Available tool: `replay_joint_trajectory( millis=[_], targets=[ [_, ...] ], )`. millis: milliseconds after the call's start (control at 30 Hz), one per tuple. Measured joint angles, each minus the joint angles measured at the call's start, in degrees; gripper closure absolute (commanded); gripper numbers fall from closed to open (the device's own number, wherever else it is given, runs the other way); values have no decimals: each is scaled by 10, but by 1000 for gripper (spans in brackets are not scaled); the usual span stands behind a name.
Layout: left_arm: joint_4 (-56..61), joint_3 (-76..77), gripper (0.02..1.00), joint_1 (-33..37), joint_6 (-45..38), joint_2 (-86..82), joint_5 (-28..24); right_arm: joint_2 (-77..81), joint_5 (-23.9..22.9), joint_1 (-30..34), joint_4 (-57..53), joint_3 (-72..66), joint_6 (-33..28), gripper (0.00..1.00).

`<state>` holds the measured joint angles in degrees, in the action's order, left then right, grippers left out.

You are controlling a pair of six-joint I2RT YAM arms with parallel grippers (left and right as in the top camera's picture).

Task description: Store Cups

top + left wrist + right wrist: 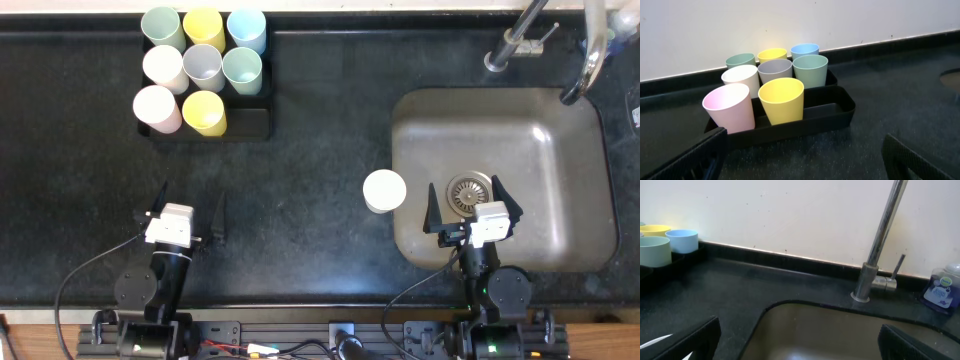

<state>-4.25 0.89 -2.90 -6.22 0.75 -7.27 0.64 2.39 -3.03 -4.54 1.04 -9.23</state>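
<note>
Your left jaws are spread wide over the bench, at about 9 o'clock in the top view. The black tray sits at their 12 o'clock, well apart. Eight cups stand upright in it, and bare tray floor shows at its 4 o'clock corner. Your right jaws are spread too, above the sink near its 8 o'clock edge. A lone white cup stands on the bench just beside the sink's 9 o'clock rim, at 10 o'clock from the right jaws.
</note>
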Motion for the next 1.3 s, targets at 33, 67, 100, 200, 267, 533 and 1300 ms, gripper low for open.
replay_joint_trajectory(
  millis=[33,67,100,200,267,533,1300],
  targets=[
    [0,0,23,0,0,0,0,0,0,0,0,0,0,3],
    [0,0,18,0,0,0,0,0,0,0,0,0,0,3],
    [0,0,20,0,0,0,0,0,0,0,0,0,0,3],
    [0,0,20,0,0,0,0,0,0,0,0,0,0,3],
    [0,0,23,0,0,0,0,0,2,0,0,0,0,3],
    [0,0,20,0,0,0,0,98,28,-12,-271,203,2,3],
    [2,-2,20,0,0,0,2,477,44,-12,-628,635,48,3]
  ],
)
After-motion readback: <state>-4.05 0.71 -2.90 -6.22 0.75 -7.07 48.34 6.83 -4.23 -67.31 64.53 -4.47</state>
